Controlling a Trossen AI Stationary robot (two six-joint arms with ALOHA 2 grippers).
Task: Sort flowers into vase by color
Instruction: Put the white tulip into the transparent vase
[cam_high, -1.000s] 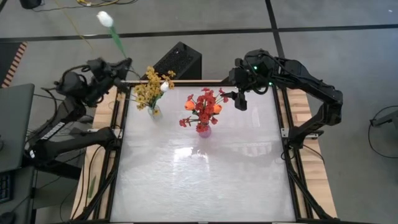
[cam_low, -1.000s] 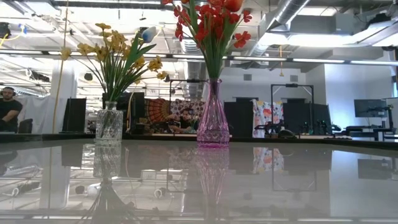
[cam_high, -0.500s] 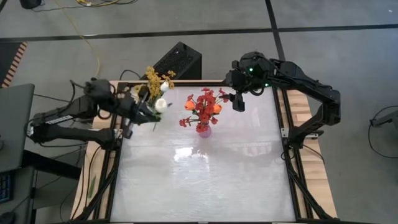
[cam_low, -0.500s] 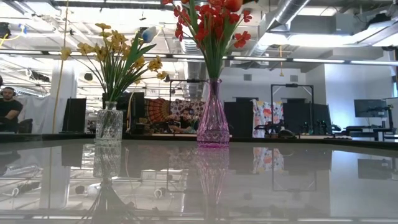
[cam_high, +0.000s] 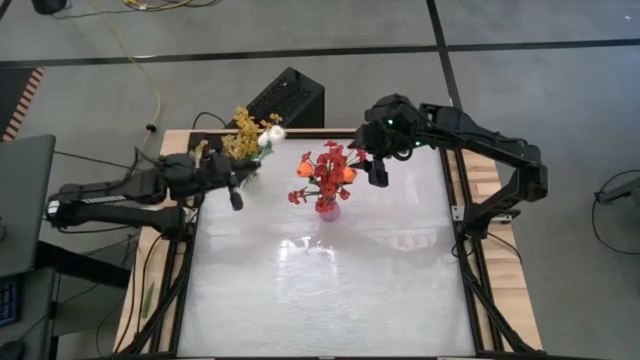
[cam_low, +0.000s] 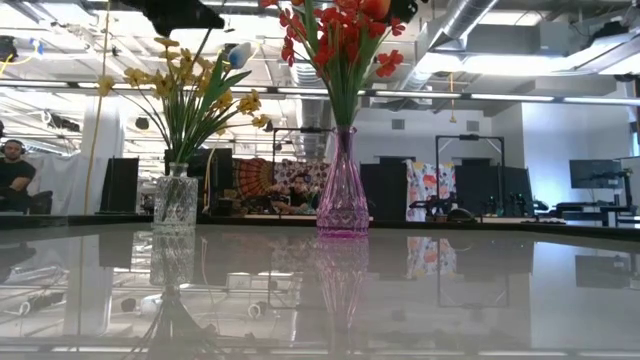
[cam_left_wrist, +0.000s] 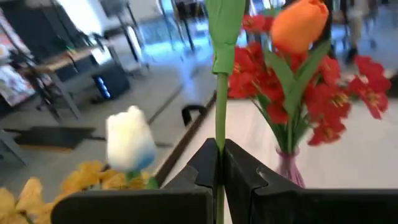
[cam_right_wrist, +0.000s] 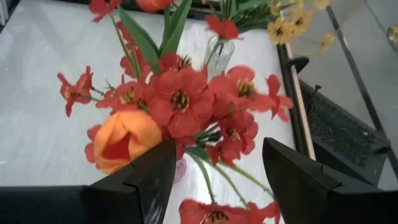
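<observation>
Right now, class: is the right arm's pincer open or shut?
Open. In the right wrist view the right pincer has its two fingers spread wide apart, holding nothing, with the red flowers beyond them.

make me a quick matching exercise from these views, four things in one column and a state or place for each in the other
Things
1. left tool
2. right tool
3. orange bloom
4. white bud

States or places
A. among the red flowers in the pink vase
B. open, by the red bouquet
C. shut on a green stem
D. by the yellow sprays

Pairs: 1-C, 2-B, 3-A, 4-D
</observation>
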